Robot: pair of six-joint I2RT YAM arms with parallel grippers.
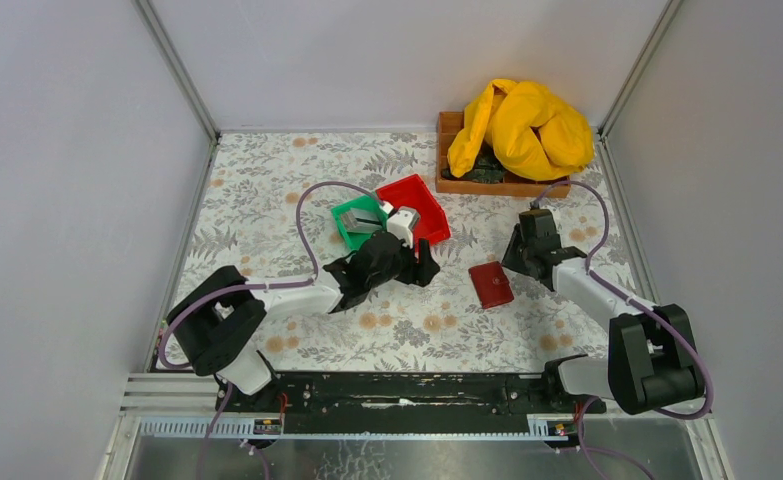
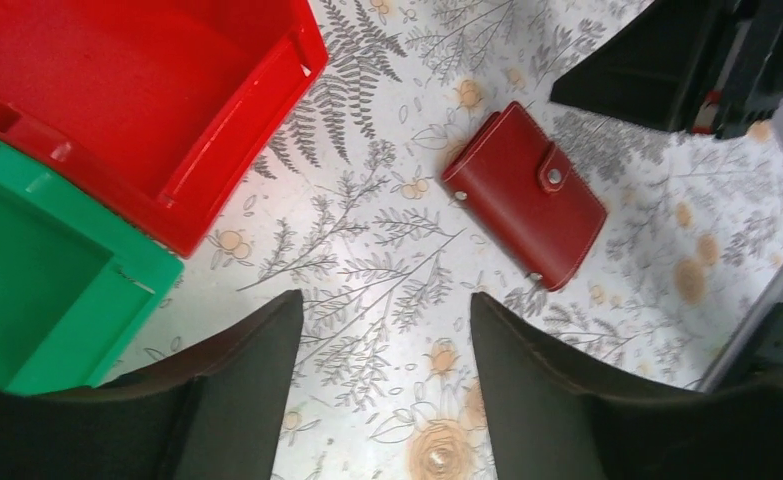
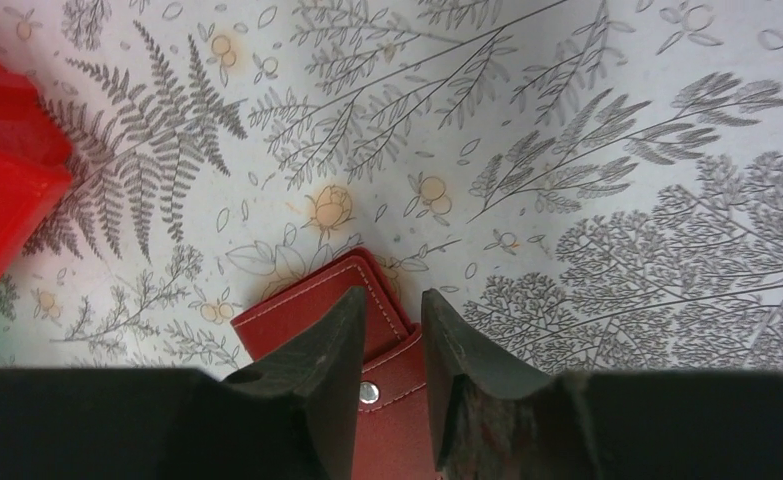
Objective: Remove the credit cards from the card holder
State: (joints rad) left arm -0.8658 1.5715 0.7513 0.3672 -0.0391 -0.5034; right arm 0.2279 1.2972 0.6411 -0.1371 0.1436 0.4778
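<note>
Holder: card holder [image 1: 491, 285] lies flat on the table w/ flap over and snap stud [image 3: 369, 392] fastened; abt 4 o'clock of the red bin [image 1: 429, 205].
Cards: none seen on the table or sticking out of the holder. A grey flat thing [image 1: 364, 222] sits in the green bin [image 1: 347, 232], too small to say if it's a card.
Progress: looks near the start. Holder is yet to be unsnapped and opened, then the cards drawn out.
R pincer: right gripper [image 3: 392, 300] is above the table just off the holder's 2 o'clock side, jaws only a narrow gap apart; can't tell if touching, nothing clamped.
L pincer: left gripper [image 2: 382, 310] is spread wide and empty, at the holder's 9 o'clock, near the red bin.
</note>
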